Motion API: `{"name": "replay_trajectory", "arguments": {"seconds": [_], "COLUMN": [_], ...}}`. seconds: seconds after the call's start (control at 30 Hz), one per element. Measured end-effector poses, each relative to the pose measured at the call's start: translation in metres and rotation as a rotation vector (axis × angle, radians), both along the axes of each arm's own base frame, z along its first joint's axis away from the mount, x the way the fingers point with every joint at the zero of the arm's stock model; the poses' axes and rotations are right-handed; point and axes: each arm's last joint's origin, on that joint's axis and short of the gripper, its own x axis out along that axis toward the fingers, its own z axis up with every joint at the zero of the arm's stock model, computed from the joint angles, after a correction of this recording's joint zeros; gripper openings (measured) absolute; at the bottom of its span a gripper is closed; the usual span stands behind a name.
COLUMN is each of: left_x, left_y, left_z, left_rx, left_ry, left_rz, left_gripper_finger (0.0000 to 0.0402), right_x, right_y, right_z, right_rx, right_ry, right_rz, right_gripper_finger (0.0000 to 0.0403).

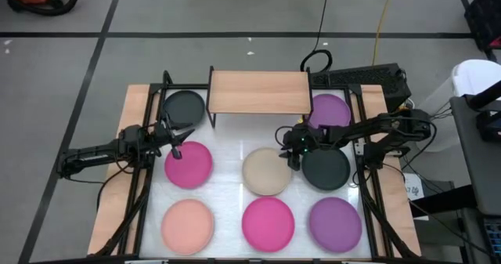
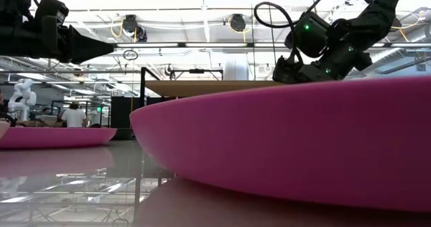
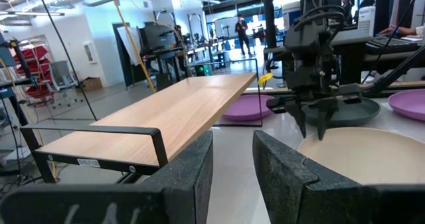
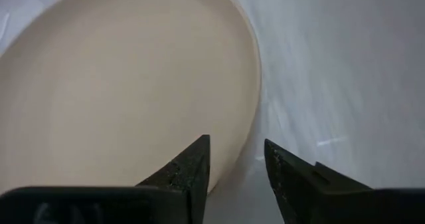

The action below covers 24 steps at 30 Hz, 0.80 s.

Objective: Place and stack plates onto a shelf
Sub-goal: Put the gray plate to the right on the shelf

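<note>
On the white-topped table (image 1: 227,150) I see the light wooden shelf (image 1: 258,92) at top centre, bare. My right gripper (image 1: 293,159) hangs mid-frame, fingers slightly parted over the round beige plastic plate's (image 1: 267,171) right rim. My left gripper (image 1: 177,145), fingers narrowly apart, sits above the magenta plate (image 1: 189,164).

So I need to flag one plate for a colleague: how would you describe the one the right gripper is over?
Start at the wooden shelf at the table's far edge and come toward the middle row of plates. Just in front of the shelf's right half lies the beige plate, with the right gripper above its right rim. It is the only beige one, between a pink plate and a black plate.
</note>
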Motion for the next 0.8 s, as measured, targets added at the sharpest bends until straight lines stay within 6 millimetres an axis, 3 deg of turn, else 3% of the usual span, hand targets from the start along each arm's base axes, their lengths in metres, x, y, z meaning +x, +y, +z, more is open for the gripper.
{"name": "replay_trajectory", "arguments": {"seconds": [0.27,0.6,0.8], "left_x": [0.0,0.0,0.0], "left_y": [0.0,0.0,0.0], "left_z": [0.0,0.0,0.001], "left_rx": [0.0,0.001,0.001], "left_ry": [0.0,0.0,-0.005], "left_rz": [0.0,0.0,0.0], "left_gripper_finger": [0.0113,0.0113,0.0113], "right_x": [0.0,0.012,0.012], "right_y": [0.0,-0.001,-0.006], "right_z": [0.0,0.018,0.051], "right_rx": [0.003,-0.025,-0.052], "right_ry": [-0.006,-0.218,-0.424], "right_rz": [0.045,0.052,0.001], "right_gripper_finger": [0.0009,0.0002,0.0001]}}
